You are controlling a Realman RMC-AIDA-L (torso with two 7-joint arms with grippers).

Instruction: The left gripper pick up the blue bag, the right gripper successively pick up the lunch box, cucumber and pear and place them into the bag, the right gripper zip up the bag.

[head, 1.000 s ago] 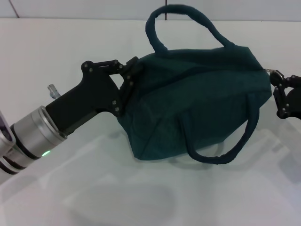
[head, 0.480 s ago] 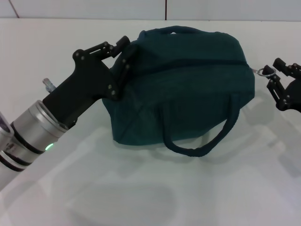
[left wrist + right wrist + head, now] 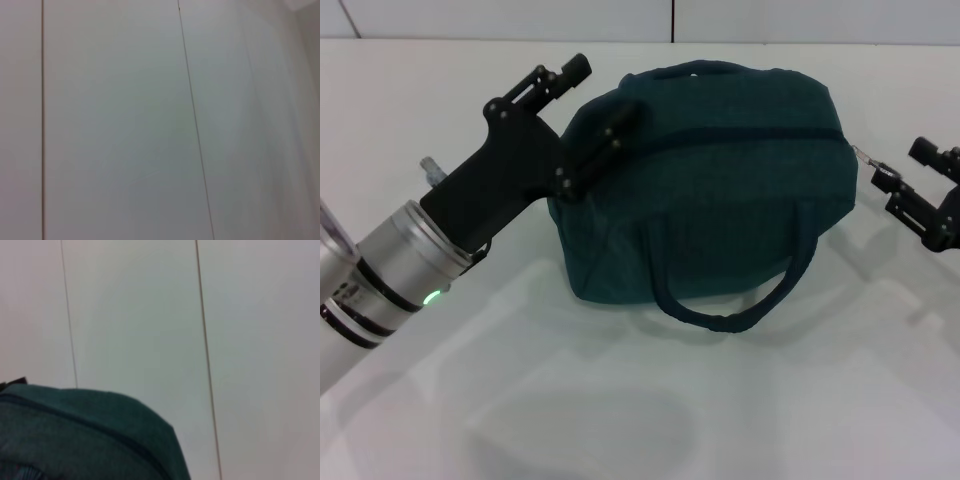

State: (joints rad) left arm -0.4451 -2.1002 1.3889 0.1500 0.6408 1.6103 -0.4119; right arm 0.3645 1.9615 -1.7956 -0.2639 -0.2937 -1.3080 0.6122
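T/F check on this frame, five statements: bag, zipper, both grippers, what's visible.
1. The blue bag rests on the white table. True.
2. The zipper gapes wide open along the top. False: it looks closed along its visible length.
3. The left gripper is at the bag's left end, its fingers spread. True.
4. The right gripper is inside the bag. False: it is outside, off the bag's right end by the zipper pull.
5. A lunch box, cucumber and pear lie on the table beside the bag. False: none of them shows in any view.
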